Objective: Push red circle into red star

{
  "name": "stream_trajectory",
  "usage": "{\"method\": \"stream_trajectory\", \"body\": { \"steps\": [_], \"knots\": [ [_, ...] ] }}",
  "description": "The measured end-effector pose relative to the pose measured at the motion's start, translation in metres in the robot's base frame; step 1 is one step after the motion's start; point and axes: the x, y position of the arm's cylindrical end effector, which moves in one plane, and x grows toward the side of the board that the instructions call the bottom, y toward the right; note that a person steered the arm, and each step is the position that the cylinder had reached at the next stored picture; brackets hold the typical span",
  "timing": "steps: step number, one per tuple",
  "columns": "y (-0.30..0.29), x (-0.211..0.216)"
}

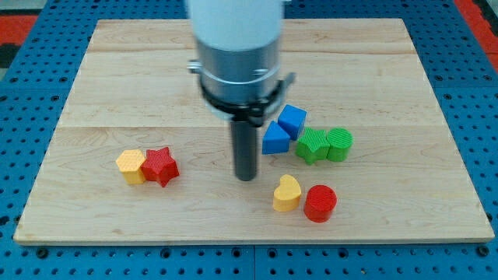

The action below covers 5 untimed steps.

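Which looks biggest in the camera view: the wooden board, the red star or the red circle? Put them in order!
1. Wooden board, by far the biggest.
2. Red star and red circle: they look about the same size, so I won't rank them.

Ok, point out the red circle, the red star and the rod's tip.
red circle (320, 202), camera view, on its flat top face.
red star (160, 164), camera view, centre of its top face.
my tip (247, 178), camera view, the rod's very end, left of the yellow heart (286, 193).
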Motion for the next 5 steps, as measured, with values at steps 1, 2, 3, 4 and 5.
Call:
{"method": "stream_trajectory", "body": {
  "steps": [1, 2, 3, 4, 5],
  "knots": [
    [0.080, 0.000],
    [0.158, 0.002],
    [0.172, 0.052],
    [0.132, 0.061],
    [0.071, 0.051]
  ]
}}
